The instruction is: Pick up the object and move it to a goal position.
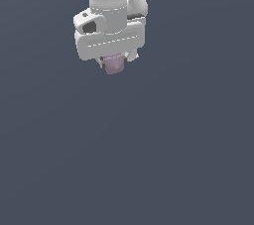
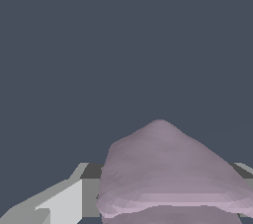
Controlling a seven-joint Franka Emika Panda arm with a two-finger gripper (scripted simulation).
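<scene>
White robot pincer clenched on the small pale purple-pink lumpy object, exterior view showing it raised against plain grey, wrist view filling with the object's ridged surface beside a grey fingertip

One white robot arm reaches down from the upper middle of the exterior view, carrying one claw. One pale purple-pink object sits in it, upper middle. Nothing else can be counted.
</scene>
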